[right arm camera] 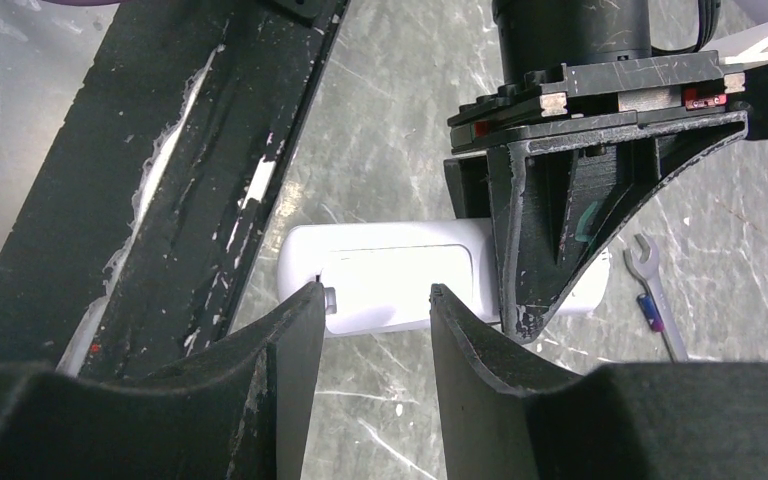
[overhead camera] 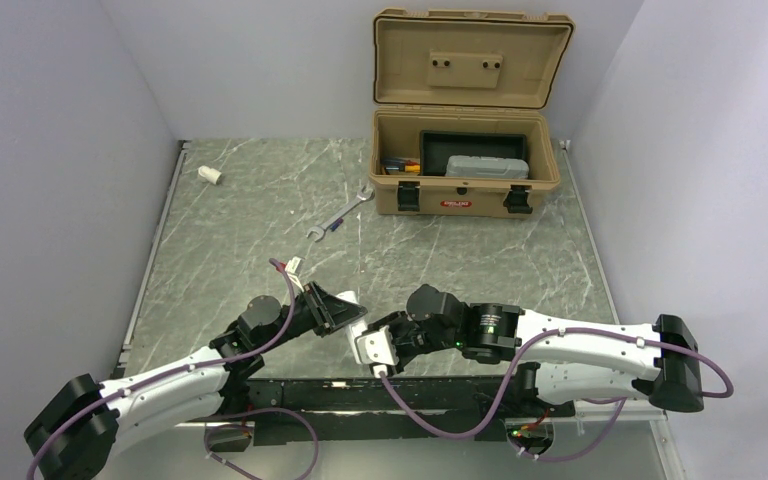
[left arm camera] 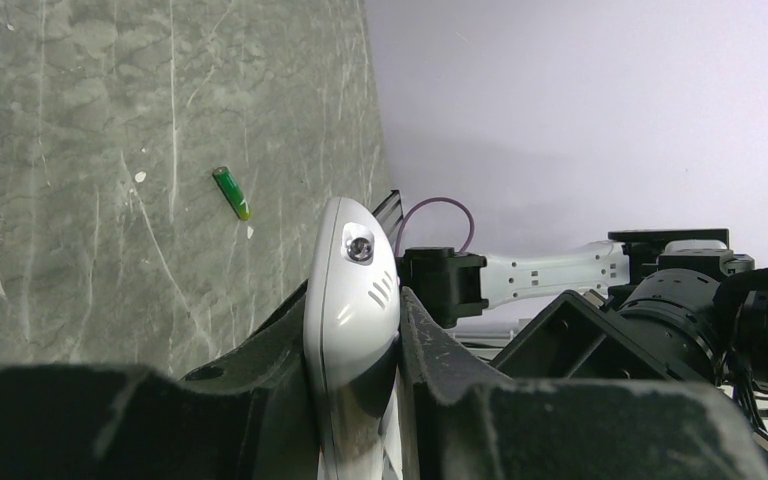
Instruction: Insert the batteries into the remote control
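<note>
Fingers (left arm camera: 440, 380) of the left gripper (left arm camera: 355, 300) are clamped tight on the remote (left arm camera: 352, 270), low centre of the left wrist view. It looks lifted off the table (left arm camera: 80, 120). Right gripper (right arm camera: 370, 297) fingers (right arm camera: 280, 370) stand apart, tips either side of a rectangular panel on the remote's back, centre of the right wrist view. I see the remote between them and can't tell if they touch the plastic. There's a small grey nub by the left-hand tip there, too small to call.

Progress: I read this as early. The remote is picked up and presented, so that part is done. The panel looks closed and flush, so I judge the compartment not yet opened. No green shows inside it. One battery (left arm camera: 232, 192) lies loose on the table, upper left of the left wrist view, well apart from the remote and untouched. I see a second battery, blue, beside the wrench. Left to do: get the cover off, fetch the batteries, seat them, close up.

Top view: both grippers meet low centre, near the arm bases. Wrench (overhead camera: 340, 215) and open toolbox (overhead camera: 465, 190) sit further up the frame and a white cylinder (overhead camera: 210, 175) is upper left. None are in play.
</note>
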Robot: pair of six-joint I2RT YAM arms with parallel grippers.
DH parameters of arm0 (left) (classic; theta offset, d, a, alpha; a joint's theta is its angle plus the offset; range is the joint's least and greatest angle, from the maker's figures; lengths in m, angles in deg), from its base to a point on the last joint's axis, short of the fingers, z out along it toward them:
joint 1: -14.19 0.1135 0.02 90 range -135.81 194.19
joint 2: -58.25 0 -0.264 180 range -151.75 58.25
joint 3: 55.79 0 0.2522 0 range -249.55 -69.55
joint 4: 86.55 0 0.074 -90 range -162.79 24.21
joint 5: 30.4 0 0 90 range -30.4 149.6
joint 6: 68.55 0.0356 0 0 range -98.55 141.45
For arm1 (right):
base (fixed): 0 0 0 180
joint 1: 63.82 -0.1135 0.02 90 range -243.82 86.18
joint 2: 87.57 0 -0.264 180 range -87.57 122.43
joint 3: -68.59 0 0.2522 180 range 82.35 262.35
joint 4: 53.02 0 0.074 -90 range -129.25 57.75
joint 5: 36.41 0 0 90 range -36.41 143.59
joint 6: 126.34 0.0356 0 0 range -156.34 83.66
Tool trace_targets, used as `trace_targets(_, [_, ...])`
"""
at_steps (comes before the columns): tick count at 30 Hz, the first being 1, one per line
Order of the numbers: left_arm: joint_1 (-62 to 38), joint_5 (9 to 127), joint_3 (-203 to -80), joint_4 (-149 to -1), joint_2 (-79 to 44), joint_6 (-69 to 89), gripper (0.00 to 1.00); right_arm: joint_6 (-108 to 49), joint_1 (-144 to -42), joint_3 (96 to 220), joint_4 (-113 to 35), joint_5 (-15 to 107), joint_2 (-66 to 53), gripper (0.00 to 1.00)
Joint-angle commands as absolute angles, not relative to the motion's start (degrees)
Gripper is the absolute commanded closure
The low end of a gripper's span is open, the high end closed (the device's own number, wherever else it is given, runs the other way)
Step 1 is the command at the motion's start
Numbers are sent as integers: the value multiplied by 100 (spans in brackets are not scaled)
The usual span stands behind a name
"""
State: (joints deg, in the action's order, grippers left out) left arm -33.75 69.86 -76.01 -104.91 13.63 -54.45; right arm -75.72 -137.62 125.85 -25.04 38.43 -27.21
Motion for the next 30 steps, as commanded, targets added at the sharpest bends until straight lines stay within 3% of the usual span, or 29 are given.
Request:
trace_targets(1, [-3408,7125,-7834,-10837,1365,-5449,100,-7450,-13739,12568,-2868,3747,-2839,54])
trace_targets(30, [-3407,7095,-7825,-10773,1421,-5432,100,-7374,-13782,12618,-2945,3607,-2553,56])
